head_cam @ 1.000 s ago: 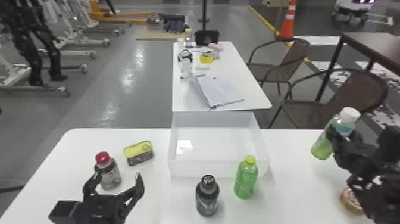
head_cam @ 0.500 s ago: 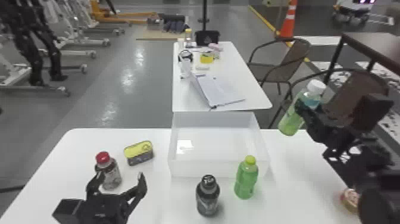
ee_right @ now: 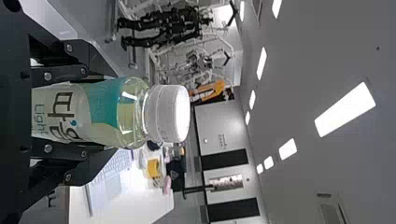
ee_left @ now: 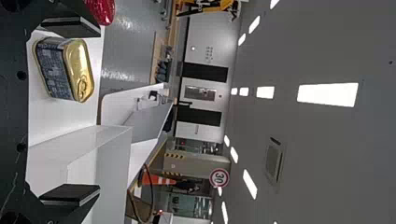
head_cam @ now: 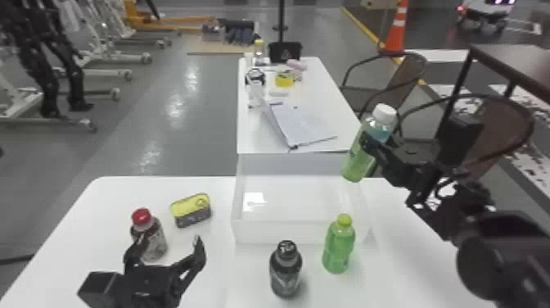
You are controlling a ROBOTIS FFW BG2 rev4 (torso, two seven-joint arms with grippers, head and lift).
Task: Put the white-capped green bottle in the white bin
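Bottle [head_cam: 362,151] between right gripper's [head_cam: 378,149] fingers

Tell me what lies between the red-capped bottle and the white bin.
The yellow-topped can lies between the red-capped bottle and the white bin, slightly farther back than the bottle; the head and left wrist views show it.
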